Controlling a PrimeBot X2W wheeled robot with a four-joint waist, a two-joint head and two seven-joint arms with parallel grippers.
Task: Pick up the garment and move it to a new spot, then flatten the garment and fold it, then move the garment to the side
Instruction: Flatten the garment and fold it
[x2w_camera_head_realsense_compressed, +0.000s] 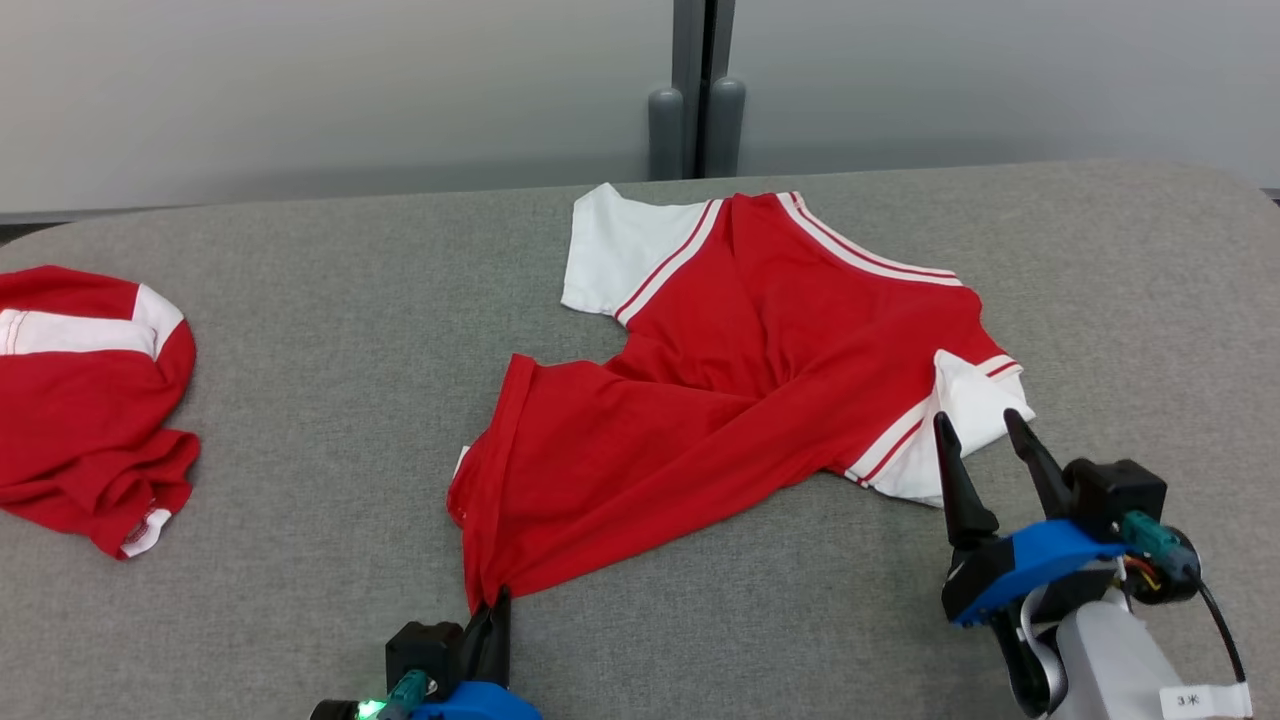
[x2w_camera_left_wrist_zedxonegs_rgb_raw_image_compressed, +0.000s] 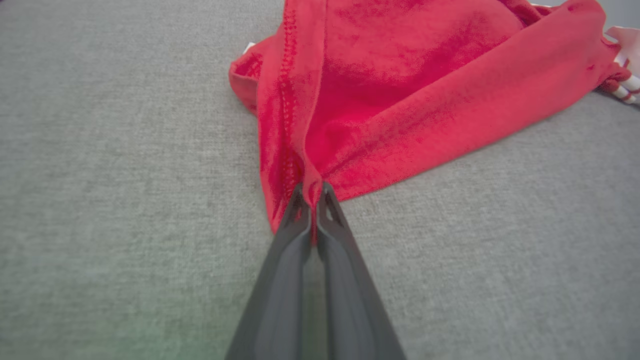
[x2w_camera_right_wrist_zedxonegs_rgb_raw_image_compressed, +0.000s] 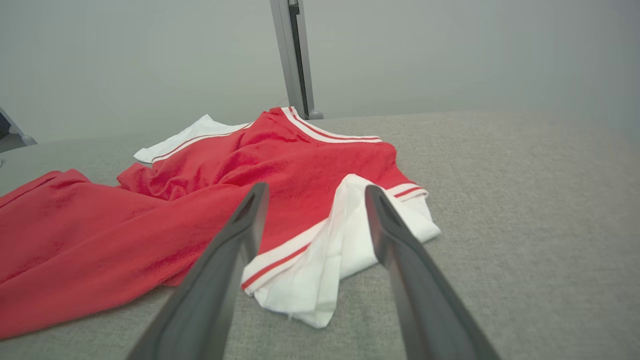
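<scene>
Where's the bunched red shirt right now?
In the head view, the bunched shirt lies at the left of the table, apart from the spread shirt at centre.

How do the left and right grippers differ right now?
The left gripper has its jaws shut on the red shirt at its hem corner. The right gripper has its jaws open and holds nothing. The left is at the shirt's near-left corner, while the right points at its white sleeve. Shared: dark jaws, blue bodies, same shirt.

Crumpled red-and-white cloth (x2w_camera_head_realsense_compressed: 85, 400) on the grey counter (x2w_camera_head_realsense_compressed: 320, 400), well left of the left pincer (x2w_camera_head_realsense_compressed: 497, 598); grey post (x2w_camera_head_realsense_compressed: 697, 90) far beyond.
</scene>
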